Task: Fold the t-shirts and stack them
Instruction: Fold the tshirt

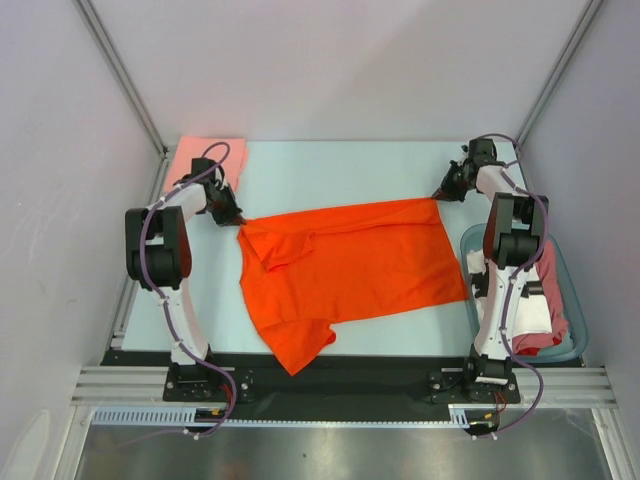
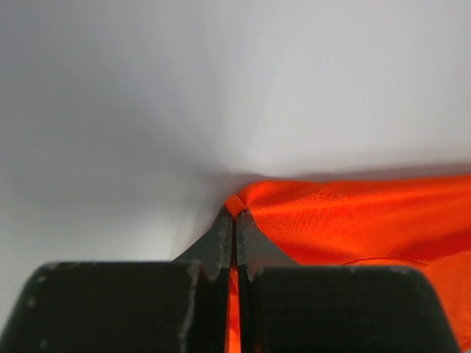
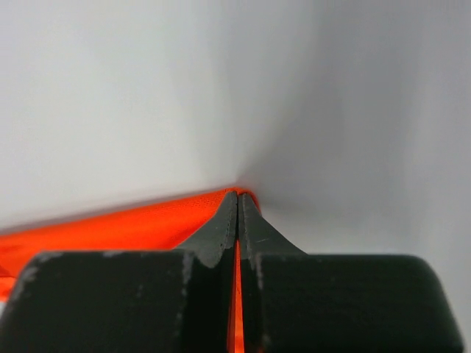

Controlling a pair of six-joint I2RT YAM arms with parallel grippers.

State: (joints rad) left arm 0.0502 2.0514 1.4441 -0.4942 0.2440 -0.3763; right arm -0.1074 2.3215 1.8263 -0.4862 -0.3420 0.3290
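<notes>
Closest in, the left pincer [image 2: 235, 213] and right pincer [image 3: 238, 197] were each clamped shut on a far corner of the bright orange-red fine-knit cloth t-shirt [image 1: 350, 265]. It lay spread across the smooth pale desk [image 1: 330, 170], rumpled at its left. It seemed to be getting dragged flat, not yet folded; next, both corners would need pulling a little farther onto the desk and letting go. At the right stood a translucent blue-green plastic tub [image 1: 577, 310] of shirts, and a salmon-pink cloth t-shirt [image 1: 200, 155] lay far-left.

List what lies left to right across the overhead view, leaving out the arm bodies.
pink shirt → left gripper, pinching one far corner → orange shirt → right gripper, pinching the other far corner → tub
</notes>
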